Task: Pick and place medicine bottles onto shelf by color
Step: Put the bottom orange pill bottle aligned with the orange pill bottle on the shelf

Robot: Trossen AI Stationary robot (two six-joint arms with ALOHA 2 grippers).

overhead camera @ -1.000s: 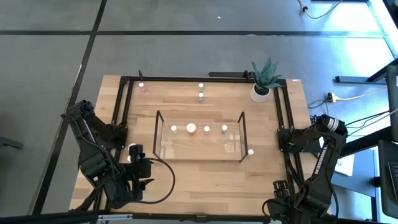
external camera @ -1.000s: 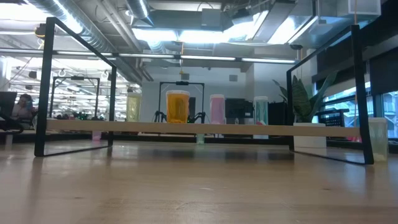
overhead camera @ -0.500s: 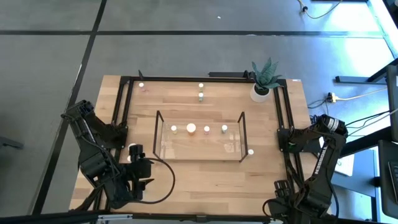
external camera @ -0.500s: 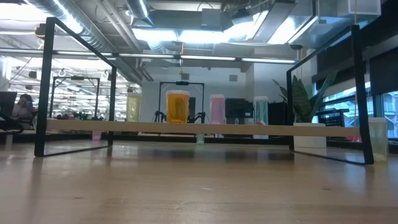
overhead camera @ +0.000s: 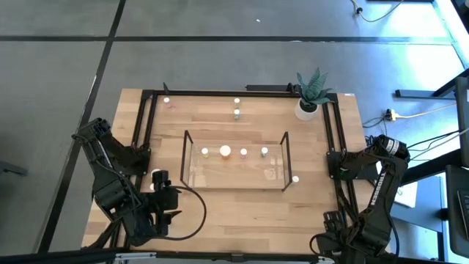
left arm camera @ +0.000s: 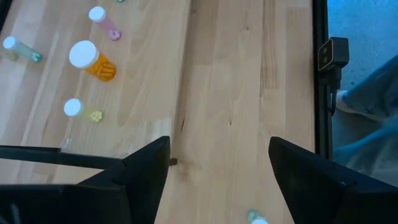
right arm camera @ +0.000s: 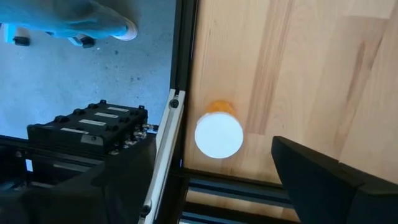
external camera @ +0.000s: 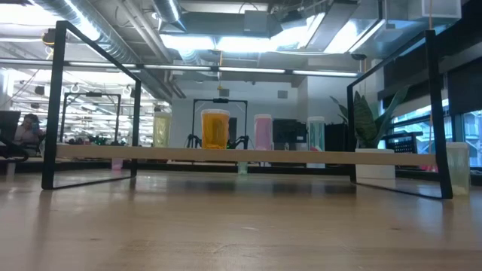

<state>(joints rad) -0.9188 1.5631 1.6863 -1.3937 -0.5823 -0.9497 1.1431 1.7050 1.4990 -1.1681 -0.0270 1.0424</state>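
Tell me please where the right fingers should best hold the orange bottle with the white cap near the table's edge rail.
Probably the orange bottle is best gripped around its round body just under the white cap, coming straight down from above. It stands upright, cap facing the right gripper, whose fingers are open. The black rail sits close beside it, so close the fingers along the rail, not across.

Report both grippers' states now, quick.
Left gripper: open, holding nothing, at the table's near-left corner.
Right gripper: open, empty, above an orange bottle.
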